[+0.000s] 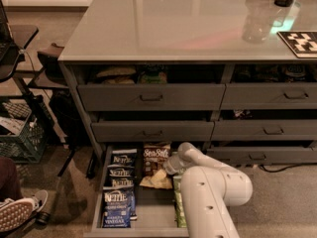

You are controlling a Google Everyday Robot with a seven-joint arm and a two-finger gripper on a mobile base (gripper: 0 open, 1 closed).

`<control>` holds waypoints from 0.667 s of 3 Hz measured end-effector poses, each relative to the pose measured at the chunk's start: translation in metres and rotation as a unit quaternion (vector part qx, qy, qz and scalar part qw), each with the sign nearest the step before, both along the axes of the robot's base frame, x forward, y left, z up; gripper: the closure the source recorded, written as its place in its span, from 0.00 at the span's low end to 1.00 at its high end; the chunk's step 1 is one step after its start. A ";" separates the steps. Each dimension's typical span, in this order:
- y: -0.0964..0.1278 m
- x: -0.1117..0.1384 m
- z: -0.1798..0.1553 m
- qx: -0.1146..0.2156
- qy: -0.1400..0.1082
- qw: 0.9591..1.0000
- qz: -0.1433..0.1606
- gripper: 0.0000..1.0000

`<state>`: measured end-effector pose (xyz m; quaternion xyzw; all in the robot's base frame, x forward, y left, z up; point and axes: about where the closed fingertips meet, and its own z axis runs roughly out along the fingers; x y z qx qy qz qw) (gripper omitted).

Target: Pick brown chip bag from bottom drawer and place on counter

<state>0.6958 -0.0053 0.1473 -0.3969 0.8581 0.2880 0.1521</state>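
The bottom drawer (148,216) stands open below the desk's near edge, toward its left corner. Dark blue Kettle bags (118,202) fill its left row, and green bags (178,202) lie along the right, partly under the white arm (213,197). Between them, at the drawer's back, lies the brown chip bag (155,155), lettering up. The gripper (171,165) sits low at the bag's right edge; whether it is apart or clamped cannot be told. Above, the counter (173,24) carries a checkered board (302,42) at its right edge.
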 end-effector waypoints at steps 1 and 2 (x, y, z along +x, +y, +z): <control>-0.012 0.015 -0.013 -0.001 -0.007 1.000 -0.018 0.00; -0.013 0.021 -0.012 -0.001 -0.013 1.000 -0.021 0.03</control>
